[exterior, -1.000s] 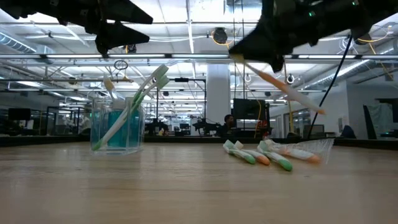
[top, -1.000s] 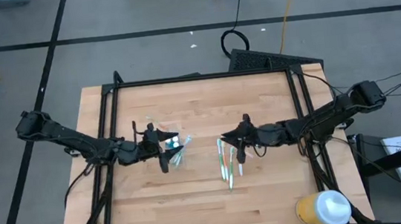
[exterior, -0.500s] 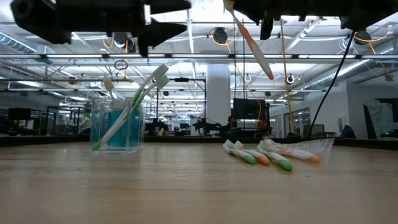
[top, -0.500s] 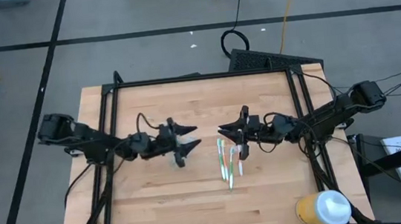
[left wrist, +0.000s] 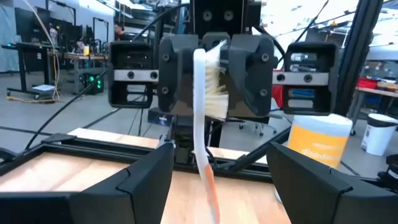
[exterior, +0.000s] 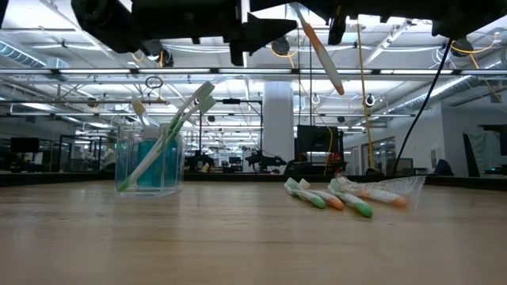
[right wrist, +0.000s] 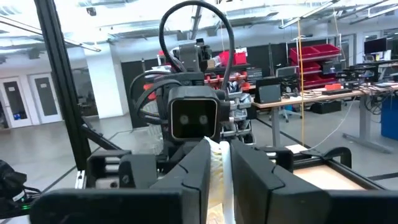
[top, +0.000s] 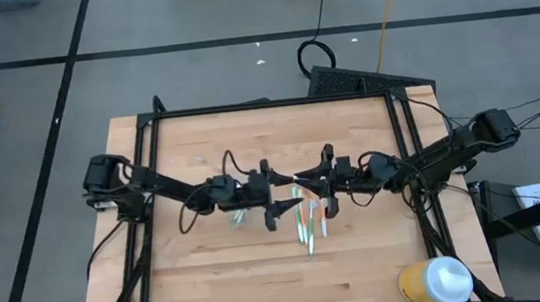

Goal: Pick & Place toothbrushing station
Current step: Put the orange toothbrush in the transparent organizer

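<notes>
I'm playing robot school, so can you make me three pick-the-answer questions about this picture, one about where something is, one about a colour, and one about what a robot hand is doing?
1. Where does the clear cup stand?
A. on the wooden table
B. on the floor
C. on top of the yellow container

2. What colour is the big container at the table's corner?
A. red
B. yellow with a white lid
C. purple

3. What is the right tool doing?
A. lying open on the table
B. holding the cup
C. shut on a toothbrush, raised above the table

Answers:
1 A: the low view shows the cup resting on the wood.
2 B: the high view shows it yellow with a white lid.
3 C: the left wrist view shows the toothbrush pinched in it, facing the open left tool.
</notes>
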Robot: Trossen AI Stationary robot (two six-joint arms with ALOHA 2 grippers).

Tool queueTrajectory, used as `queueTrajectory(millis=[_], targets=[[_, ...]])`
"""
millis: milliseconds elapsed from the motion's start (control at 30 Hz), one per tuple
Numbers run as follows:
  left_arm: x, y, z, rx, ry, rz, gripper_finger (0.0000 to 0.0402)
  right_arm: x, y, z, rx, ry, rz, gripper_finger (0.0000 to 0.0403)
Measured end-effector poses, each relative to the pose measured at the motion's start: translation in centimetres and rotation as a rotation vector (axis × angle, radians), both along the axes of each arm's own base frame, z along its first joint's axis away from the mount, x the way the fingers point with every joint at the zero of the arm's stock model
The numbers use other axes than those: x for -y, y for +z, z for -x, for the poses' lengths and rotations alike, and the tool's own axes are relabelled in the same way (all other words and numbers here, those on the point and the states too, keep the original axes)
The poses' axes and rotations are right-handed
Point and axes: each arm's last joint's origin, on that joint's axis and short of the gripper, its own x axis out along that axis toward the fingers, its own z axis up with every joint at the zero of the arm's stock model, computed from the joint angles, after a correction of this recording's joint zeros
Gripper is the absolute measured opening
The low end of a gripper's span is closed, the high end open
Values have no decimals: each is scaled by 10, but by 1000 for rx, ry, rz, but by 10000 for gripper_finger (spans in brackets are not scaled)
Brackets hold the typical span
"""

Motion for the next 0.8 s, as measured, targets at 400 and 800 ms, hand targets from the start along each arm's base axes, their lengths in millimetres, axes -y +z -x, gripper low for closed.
queueTrajectory(millis=[400,800], targets=[[-1,8,-9,34,13,-39,260,0,0,0,-2,0,0,49],[-23,7,-11,26,-5,77,119,0,0,0,0,-2,0,49]])
